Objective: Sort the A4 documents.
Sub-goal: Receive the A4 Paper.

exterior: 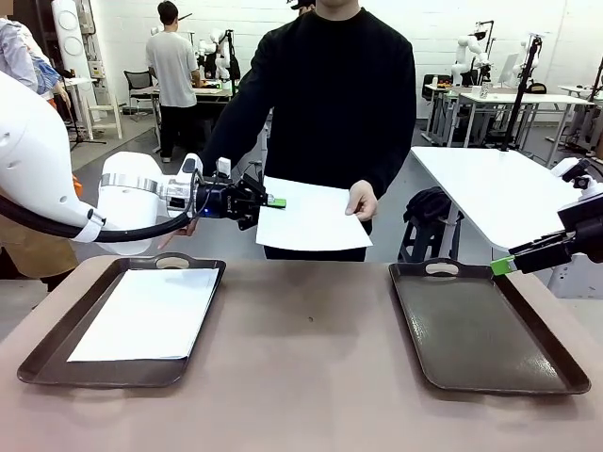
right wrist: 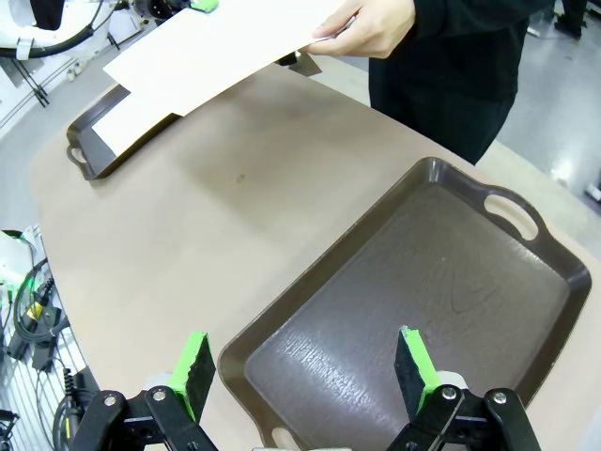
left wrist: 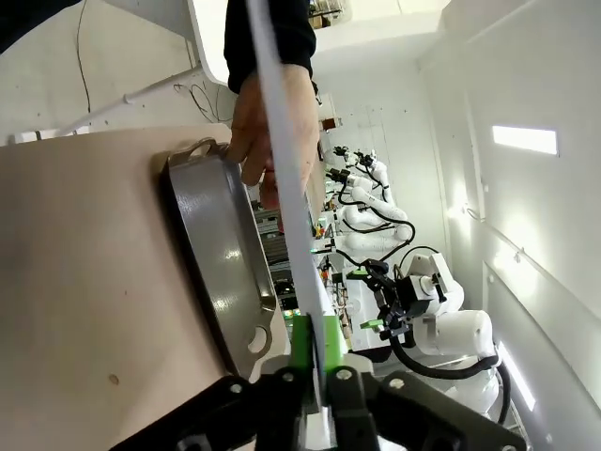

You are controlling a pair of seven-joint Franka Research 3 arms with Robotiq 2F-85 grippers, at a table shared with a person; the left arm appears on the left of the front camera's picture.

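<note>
Across the brown table [exterior: 301, 367], we see the left dark brown tray [exterior: 57, 344] already holding one white A4 sheet [exterior: 146, 315]. Our left gripper [exterior: 273, 202] reaches out level, pinching the edge of a second white A4 sheet [exterior: 316, 221], which the person's hand [exterior: 361, 201] holds up to pass over. Our right gripper [right wrist: 305, 362] hovers spread over the bare right tray [exterior: 471, 330].

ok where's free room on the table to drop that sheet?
Free: the whole right tray, bare inside, and the tabletop strip between the two trays. Left tray already holds a sheet over most of its floor. Crowded: above the far edge, where the left gripper is shut on the held sheet with the person's hand on its other side.
</note>
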